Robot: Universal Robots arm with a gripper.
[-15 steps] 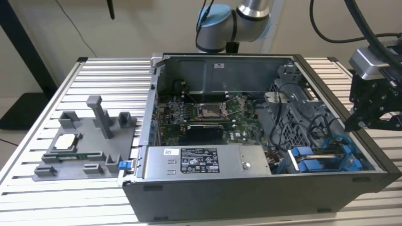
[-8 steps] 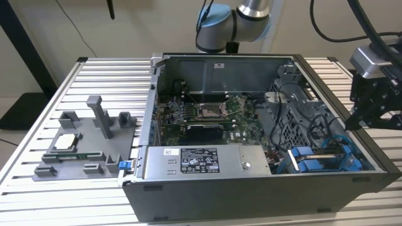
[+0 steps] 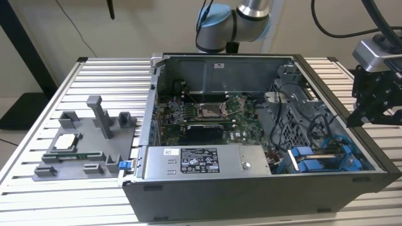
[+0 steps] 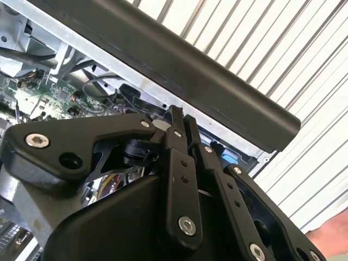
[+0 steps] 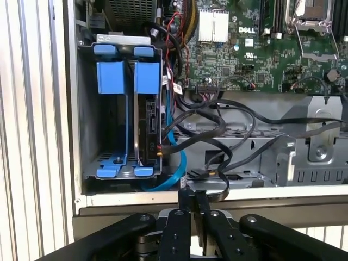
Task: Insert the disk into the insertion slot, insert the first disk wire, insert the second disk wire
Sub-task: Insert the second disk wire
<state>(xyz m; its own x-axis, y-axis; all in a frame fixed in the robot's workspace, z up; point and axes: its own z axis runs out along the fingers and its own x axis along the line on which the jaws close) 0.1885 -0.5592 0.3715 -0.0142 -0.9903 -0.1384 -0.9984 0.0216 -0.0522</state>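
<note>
Hovering just above the rim of the computer case's wall on the exterior view's right, the tool (image 3: 351, 121) has its two black fingers (image 5: 187, 217) pressed together with a black cable between them; both wrist views show them side by side. The case lies open on the slatted metal worktop (image 3: 107, 66). The disk (image 5: 148, 122) stands on edge in its blue carrier (image 5: 147, 76) inside the slot (image 5: 87, 109), the grey sheet-metal bay in the case corner nearest the tool. A second blue carrier (image 5: 111, 76) sits just beside it in the same bay. Black wires (image 5: 239, 130) loop across the case floor between the motherboard (image 5: 255, 49) and the bay, and a blue cable (image 5: 176, 168) curves under the disk's edge. Some of these wires reach the disk's edge, but I cannot tell whether they are plugged in. In the exterior view, a grey power supply box (image 3: 201, 162) with a white sticker lies along the near wall, and a grey tray of fixtures (image 3: 82, 141) rests on the worktop to the exterior view's left of the case.
</note>
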